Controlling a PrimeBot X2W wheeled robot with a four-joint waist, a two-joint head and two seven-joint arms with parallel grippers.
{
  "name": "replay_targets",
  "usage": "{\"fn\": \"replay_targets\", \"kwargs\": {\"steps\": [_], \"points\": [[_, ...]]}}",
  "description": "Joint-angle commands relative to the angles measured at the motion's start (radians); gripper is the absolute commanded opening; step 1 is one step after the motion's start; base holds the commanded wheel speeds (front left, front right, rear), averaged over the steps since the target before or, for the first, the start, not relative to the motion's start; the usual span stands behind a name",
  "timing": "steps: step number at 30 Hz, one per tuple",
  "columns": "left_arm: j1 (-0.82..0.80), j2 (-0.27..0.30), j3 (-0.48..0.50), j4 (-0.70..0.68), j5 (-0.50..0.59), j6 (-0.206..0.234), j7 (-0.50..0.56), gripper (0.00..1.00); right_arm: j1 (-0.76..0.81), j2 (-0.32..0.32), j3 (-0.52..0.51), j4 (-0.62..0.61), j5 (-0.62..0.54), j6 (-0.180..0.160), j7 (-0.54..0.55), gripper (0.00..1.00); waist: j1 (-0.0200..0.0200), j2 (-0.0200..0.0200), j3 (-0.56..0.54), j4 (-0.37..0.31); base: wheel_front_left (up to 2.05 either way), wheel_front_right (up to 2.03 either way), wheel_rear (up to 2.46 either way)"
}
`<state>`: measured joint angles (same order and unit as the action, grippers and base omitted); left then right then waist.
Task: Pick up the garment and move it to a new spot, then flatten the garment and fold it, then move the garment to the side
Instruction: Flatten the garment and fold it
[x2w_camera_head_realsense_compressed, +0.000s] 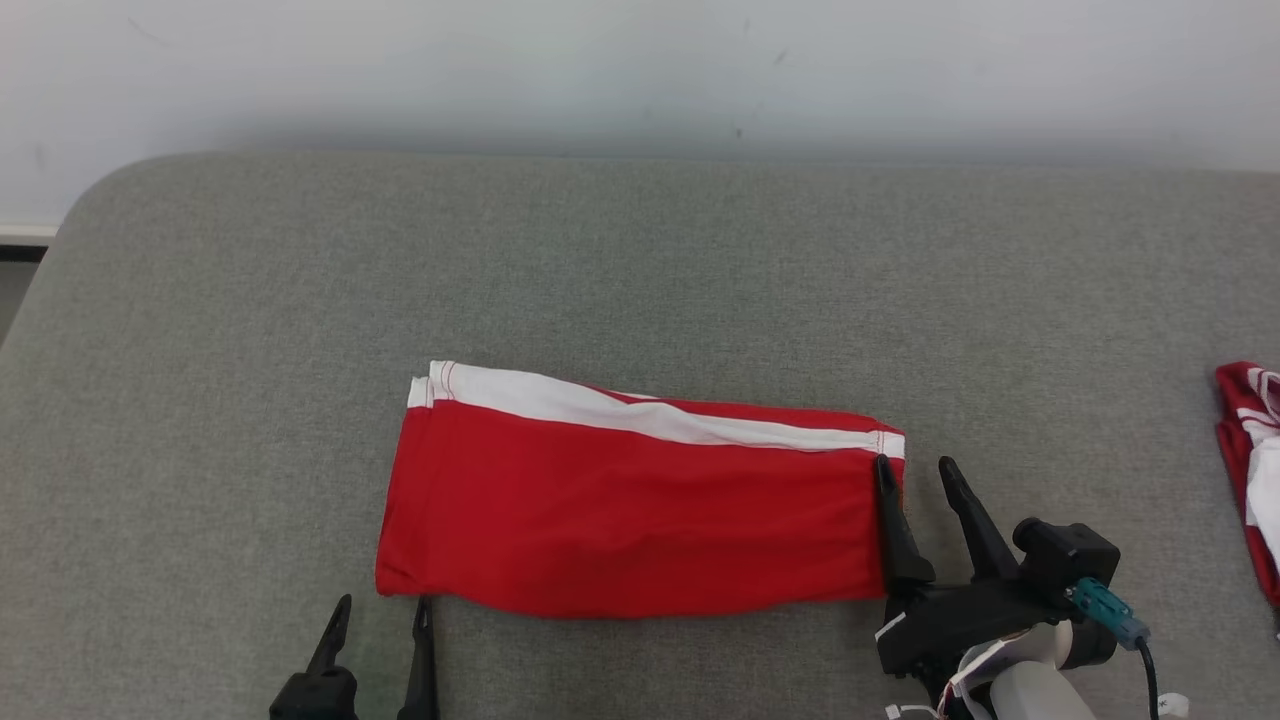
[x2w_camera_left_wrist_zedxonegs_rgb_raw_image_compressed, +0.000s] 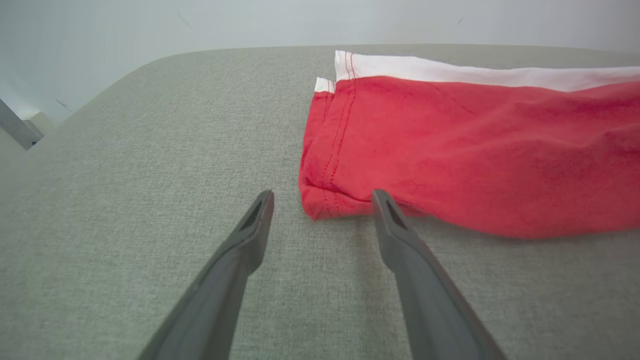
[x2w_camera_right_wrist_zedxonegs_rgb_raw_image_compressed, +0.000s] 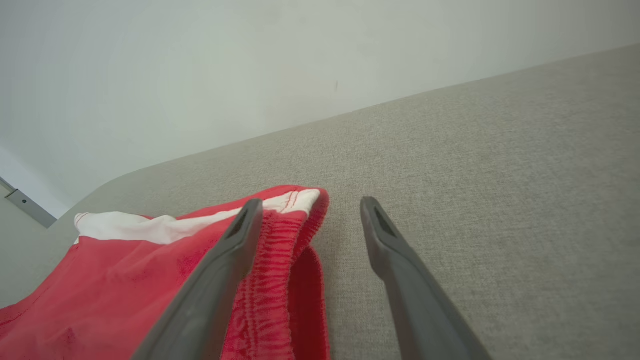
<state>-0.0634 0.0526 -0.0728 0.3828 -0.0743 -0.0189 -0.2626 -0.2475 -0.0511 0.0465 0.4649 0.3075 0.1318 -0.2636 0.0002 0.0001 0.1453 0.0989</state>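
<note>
Grey woven cloth covers the surface (x2w_camera_head_realsense_compressed: 640, 260) you are working over. Nearest its front edge sits your left gripper (x2w_camera_head_realsense_compressed: 385, 600), jaws spread wide and holding nothing. Its tips straddle the garment's (x2w_camera_head_realsense_compressed: 630, 510) near-left corner, one finger on bare cloth and the other just at the hem. Further along the same front edge, your right gripper (x2w_camera_head_realsense_compressed: 912, 462) is equally wide and empty. In the right wrist view its inner finger lies over the gathered waistband (x2w_camera_right_wrist_zedxonegs_rgb_raw_image_compressed: 280, 260) while the outer finger stands on the bare surface just beside it, so it brackets the garment's right end. Two open grippers are at opposite ends, but only the right one is about to close on the cloth. The garment itself lies mid-surface, closer to the front edge than the back. It is a long red strip already doubled over and mostly flat, with soft wrinkles. A white band (x2w_camera_head_realsense_compressed: 600, 405) runs along its far side, and red stitching shows at the left hem. A second red-and-white garment (x2w_camera_head_realsense_compressed: 1250, 470) lies well apart at the right edge. Beyond the back edge is a pale wall (x2w_camera_head_realsense_compressed: 640, 70).
</note>
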Motion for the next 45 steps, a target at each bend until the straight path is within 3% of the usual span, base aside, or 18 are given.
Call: {"fn": "replay_targets", "kwargs": {"steps": [1,16,17,18,19,27,36,40,45], "points": [[-0.014,-0.003,-0.006,0.005,-0.013,-0.002,-0.003,1.0,-0.006,0.001,-0.001,0.011,-0.001,-0.003,0.0,1.0,-0.0002,-0.0001,0.034,0.032,0.0,0.0,0.0],[-0.023,-0.003,-0.034,0.024,-0.029,0.001,-0.003,1.0,-0.058,0.002,0.052,0.243,0.033,-0.003,0.002,1.0,-0.0002,-0.0001,0.045,0.057,0.0,0.0,0.0],[-0.021,-0.003,-0.034,0.026,-0.029,-0.001,-0.003,1.0,-0.059,0.003,0.066,0.252,0.048,-0.003,0.003,0.64,-0.0002,-0.0001,0.044,0.057,0.0,0.0,0.0],[-0.02,-0.003,-0.035,0.027,-0.028,-0.003,-0.003,1.0,-0.061,0.004,0.075,0.256,0.057,-0.003,0.004,0.44,-0.0002,-0.0001,0.043,0.057,0.0,0.0,0.0],[-0.019,-0.003,-0.035,0.029,-0.027,-0.005,-0.003,1.0,-0.063,0.004,0.083,0.258,0.068,-0.003,0.004,0.0,-0.0002,-0.0001,0.042,0.056,0.0,0.0,0.0],[0.0,-0.003,-0.029,0.038,-0.014,-0.016,-0.003,1.0,-0.047,-0.004,0.056,0.237,0.115,-0.001,0.0,0.0,-0.0002,-0.0001,0.006,0.04,0.0,0.0,0.0],[0.029,-0.003,-0.029,0.04,-0.019,-0.023,-0.003,1.0,-0.021,-0.098,-0.004,0.205,0.143,-0.002,0.0,0.0,-0.0002,-0.0001,-0.068,-0.012,0.0,0.0,0.0],[0.043,-0.003,-0.041,0.042,-0.028,-0.019,-0.003,1.0,-0.048,-0.137,0.036,0.205,0.169,-0.002,0.0,0.0,-0.0002,-0.0001,-0.083,-0.032,0.0,0.0,0.0],[0.045,-0.003,-0.062,0.052,-0.042,-0.018,-0.003,1.0,-0.09,-0.13,0.166,0.159,0.278,-0.002,0.065,0.0,-0.0002,-0.0001,-0.087,-0.038,0.0,0.0,0.0]]}}
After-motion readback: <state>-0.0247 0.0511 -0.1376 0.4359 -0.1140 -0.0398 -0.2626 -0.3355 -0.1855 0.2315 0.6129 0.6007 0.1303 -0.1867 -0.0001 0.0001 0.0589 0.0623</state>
